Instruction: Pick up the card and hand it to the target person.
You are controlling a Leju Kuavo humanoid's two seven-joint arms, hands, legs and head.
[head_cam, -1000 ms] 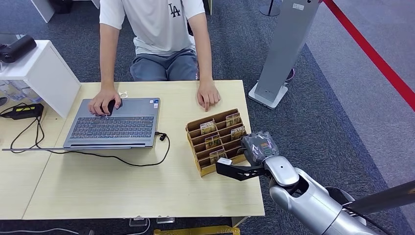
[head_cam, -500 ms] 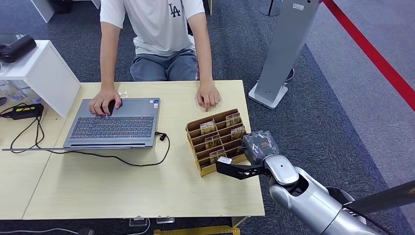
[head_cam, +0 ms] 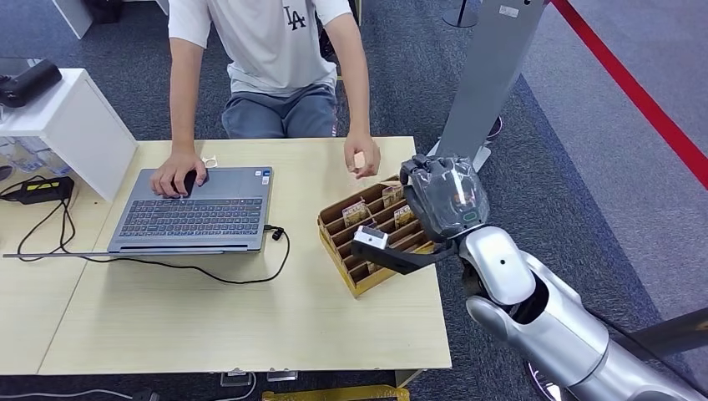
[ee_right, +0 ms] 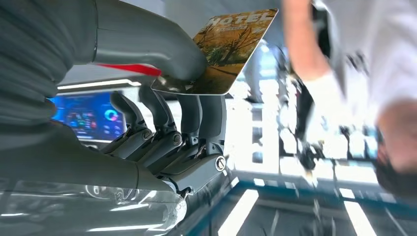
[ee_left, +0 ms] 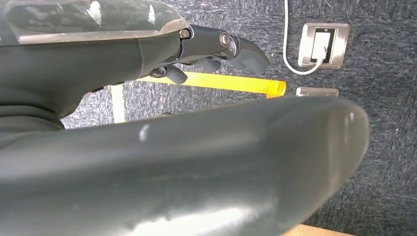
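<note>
Above table [head_cam: 209,317], right hand [head_cam: 442,200] fingers [ee_right: 196,118] pinching card [ee_right: 231,49]; left fingers [ee_left: 216,46] curled

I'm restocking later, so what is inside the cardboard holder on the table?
The cardboard holder has rows of slots, with cards standing in several. The right hand covers its far right end, so those slots cannot be seen.

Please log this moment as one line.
right hand: holds card | rack: on table | person's hand: raised | handover: pending
</note>
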